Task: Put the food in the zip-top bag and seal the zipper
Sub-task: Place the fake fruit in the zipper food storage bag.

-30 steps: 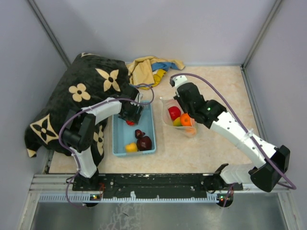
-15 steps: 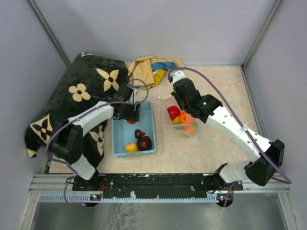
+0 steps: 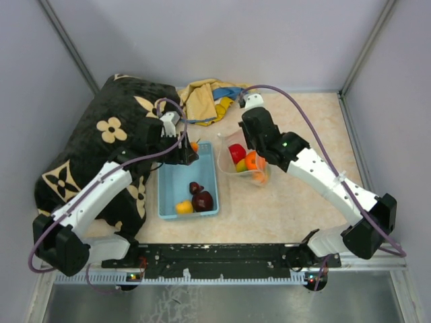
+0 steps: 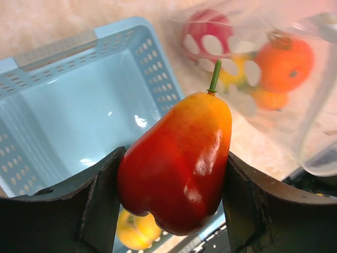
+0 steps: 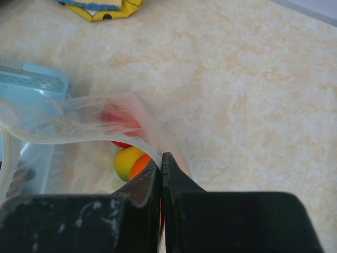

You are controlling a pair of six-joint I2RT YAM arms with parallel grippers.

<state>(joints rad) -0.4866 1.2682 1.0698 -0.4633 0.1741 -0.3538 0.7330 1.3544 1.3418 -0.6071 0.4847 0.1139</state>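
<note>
Food: a red-orange toy fruit (image 4: 176, 163) with a green stem is clamped between the part-spread fingers of the left gripper (image 3: 189, 153). It has been raised clear of the blue basket (image 3: 163, 198), at whose far end it was being grasped half a second earlier. Three remaining fruits (image 3: 202, 200) lie in the basket. The zip-top bag (image 3: 261, 176), with its bagged fruits (image 3: 246, 161), is held open just beside the basket by the right gripper (image 5: 162, 163), pressed together on the bag's edge and drawn slightly farther back. Transfer into the bag is judged next; sealing is not yet done.
</note>
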